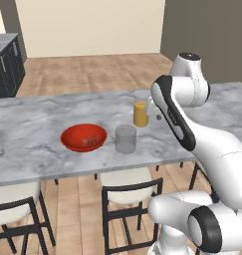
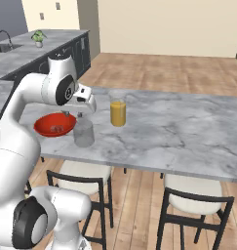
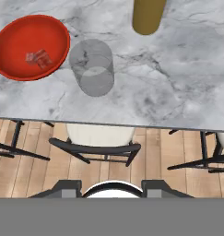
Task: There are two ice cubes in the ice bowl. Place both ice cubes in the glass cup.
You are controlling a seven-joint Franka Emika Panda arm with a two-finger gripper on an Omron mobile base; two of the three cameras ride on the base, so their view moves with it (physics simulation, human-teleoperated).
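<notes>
The glossy red ice bowl point(image 1: 83, 137) point(image 2: 53, 124) point(image 3: 14, 37) sits on the marble counter, left of the glass cup point(image 1: 125, 139) point(image 2: 84, 132) point(image 3: 91, 67). Both ice cubes point(image 3: 38, 57) point(image 1: 87, 142) lie side by side in the bowl, small and pale. The clear tumbler stands upright with nothing inside it. My gripper point(image 2: 72, 115) point(image 3: 111, 188) hangs open above the counter's near edge, short of the cup and bowl, holding nothing. Its fingers stand wide apart in the hand view.
An opaque yellow-orange cup point(image 1: 140, 114) point(image 2: 118, 113) point(image 3: 148, 16) stands behind and to the right of the tumbler. Stools point(image 1: 126, 185) point(image 3: 100, 138) are tucked under the counter's front edge point(image 3: 132, 124). A sink counter with a plant point(image 2: 38, 37) lies far back left.
</notes>
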